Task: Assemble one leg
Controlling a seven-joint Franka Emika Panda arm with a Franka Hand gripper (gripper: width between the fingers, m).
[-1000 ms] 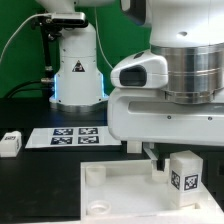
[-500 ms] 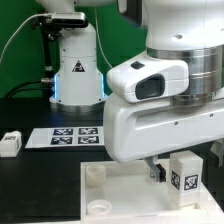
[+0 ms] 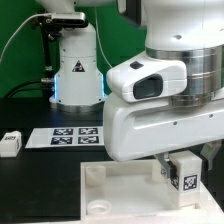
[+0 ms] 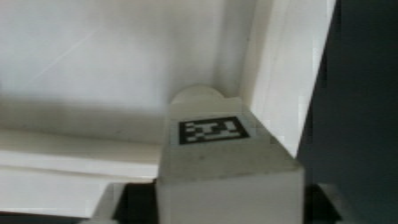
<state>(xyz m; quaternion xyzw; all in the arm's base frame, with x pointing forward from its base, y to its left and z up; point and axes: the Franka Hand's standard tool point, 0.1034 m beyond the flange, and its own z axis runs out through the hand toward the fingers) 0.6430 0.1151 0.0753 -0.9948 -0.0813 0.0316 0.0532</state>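
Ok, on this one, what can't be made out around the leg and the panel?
Whether the leg is seated in the panel: its lower end covers the contact in both views.
Panel's side at the exterior view's right: partly behind the leg; near side cut by the frame edge.
Small block, exterior view's left: tag too small to read.

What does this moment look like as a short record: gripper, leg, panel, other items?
gripper: fingers on either side of the leg, apparently closed on it
leg: upright on the panel, toward the exterior view's right, tag facing the exterior camera
panel: white, flat on the table, round sockets visible
other: marker board and small white block at the exterior view's left
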